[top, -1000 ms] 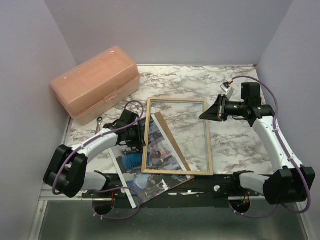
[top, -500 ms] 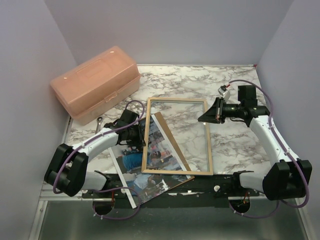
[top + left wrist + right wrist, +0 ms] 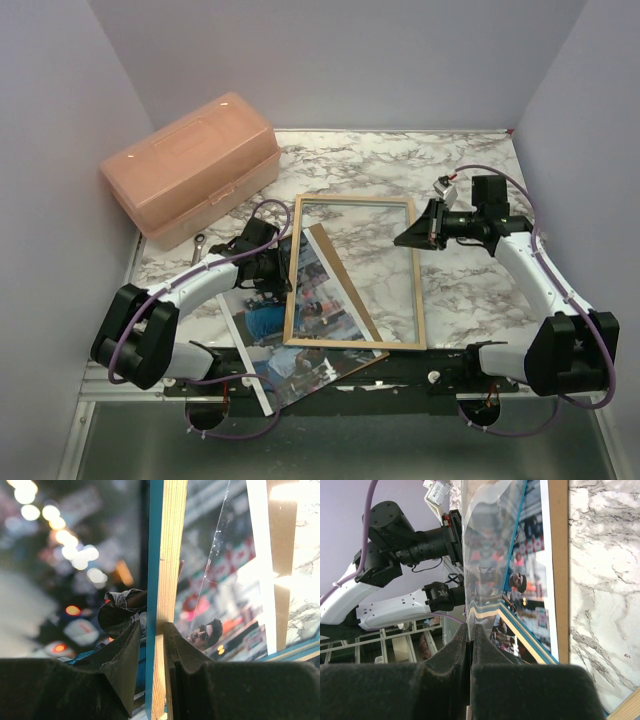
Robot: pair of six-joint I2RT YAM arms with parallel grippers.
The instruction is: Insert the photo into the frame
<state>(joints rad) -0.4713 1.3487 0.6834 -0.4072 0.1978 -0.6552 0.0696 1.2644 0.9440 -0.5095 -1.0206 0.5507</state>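
Observation:
The frame [image 3: 419,300] lies pale wood side up in the middle of the table, with a clear pane [image 3: 375,260] in it. The photo [image 3: 262,325] lies flat under the frame's left half and sticks out toward the near left. My left gripper [image 3: 284,270] is shut on the frame's left rail; in its wrist view the blue-edged wood rail [image 3: 170,555] runs between the fingers at the left gripper [image 3: 152,627]. My right gripper [image 3: 408,238] sits at the frame's right side. In the right wrist view the right gripper [image 3: 471,627] is shut on the thin clear pane [image 3: 485,540].
A brown backing board [image 3: 338,272] lies slanted beneath the photo, under the frame. An orange plastic toolbox [image 3: 192,165] stands at the far left with a wrench [image 3: 198,248] in front of it. Walls close in on three sides of the marble table [image 3: 460,290].
My left gripper has closed onto the frame's left rail. My right gripper has shifted slightly left and toward the near edge along the frame's right side, staying shut.

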